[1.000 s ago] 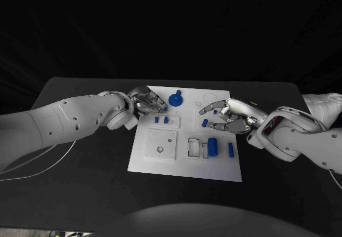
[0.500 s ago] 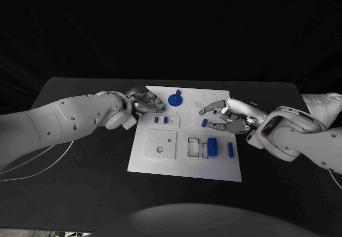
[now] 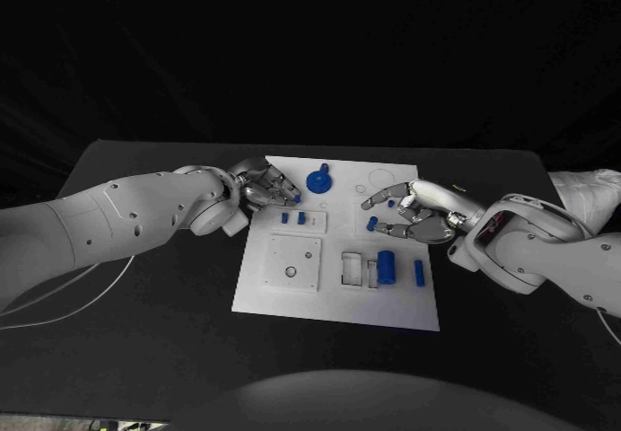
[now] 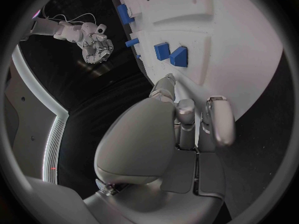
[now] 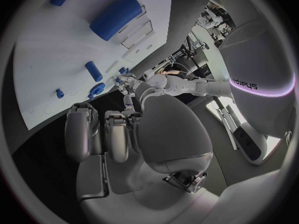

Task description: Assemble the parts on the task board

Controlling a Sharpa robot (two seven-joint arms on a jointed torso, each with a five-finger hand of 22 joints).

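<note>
The left hand (image 3: 266, 186) sits at the far-left corner of the flat white task board (image 3: 339, 296), fingers curled in loosely with nothing visibly between them; the left wrist view shows the fingertips (image 4: 163, 87) just short of two small square blue blocks (image 3: 293, 217) standing in the board. Just beyond those fingers, further up the board, lies the round blue knob-like part (image 3: 319, 187).

To the right, the right hand (image 3: 416, 213) hovers over the board with fingers spread and half bent. A small blue peg (image 3: 371, 223) lies right by its fingertips, but whether a finger actually pinches it I cannot tell (the head view is too coarse there). Below that hand lie the thick blue cylinder (image 3: 386, 264) next to the recessed slots and a slim blue bar (image 3: 419, 273) beside it.

For a clean step, I'd judge the right hand should close squarely on the peg, keep it upright, and lower it straight into its hole while the left steadies the board edge.
</note>
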